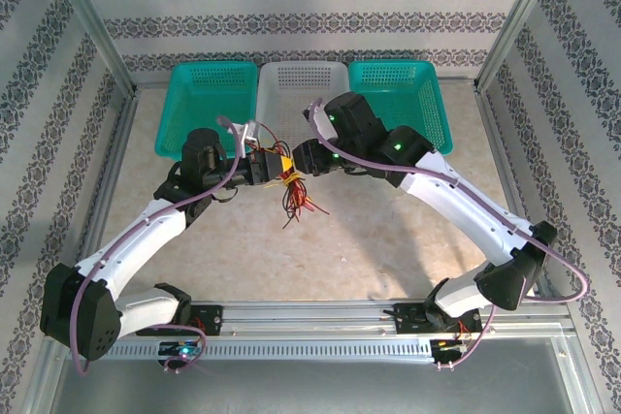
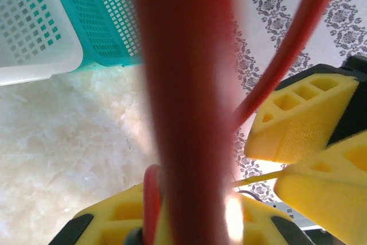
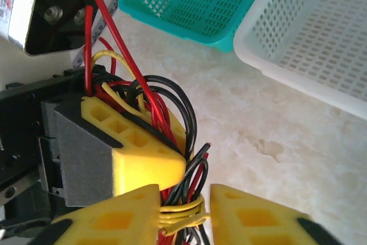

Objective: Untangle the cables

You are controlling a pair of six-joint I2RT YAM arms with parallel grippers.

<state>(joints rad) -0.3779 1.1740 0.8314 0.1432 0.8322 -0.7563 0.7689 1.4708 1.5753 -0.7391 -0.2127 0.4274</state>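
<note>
Left teal basket [image 1: 206,109] sits at the worktop's [image 1: 388,239] far edge, toward the left corner.

Left arm comes in from the near left corner. Left hand [image 1: 268,168] is nearly closed and clamped on the cables [image 1: 294,197]. From the right wrist, red, yellow and black strands loop out over its yellow finger [image 3: 129,153]. From the left wrist, one red cable [image 2: 183,84] runs straight up past the lens, blurred, between that hand's fingers.

The cables are one tangled bundle, held up around the middle of the worktop, a bit toward the far edge and just in front of the white basket [image 1: 303,94]. The left hand grips it and the right is closing in from the opposite side, fingertips almost touching. Loose ends, mostly red, hang splayed below the hands. Can't tell if they reach the worktop.

Right hand [image 3: 183,213] has its fingers drawn close, closing around a few yellow strands, with red and black ones bunched alongside. It is just right of the left hand.

Right teal basket [image 1: 400,94] sits at the far edge, right of the white one. All three are side by side.
</note>
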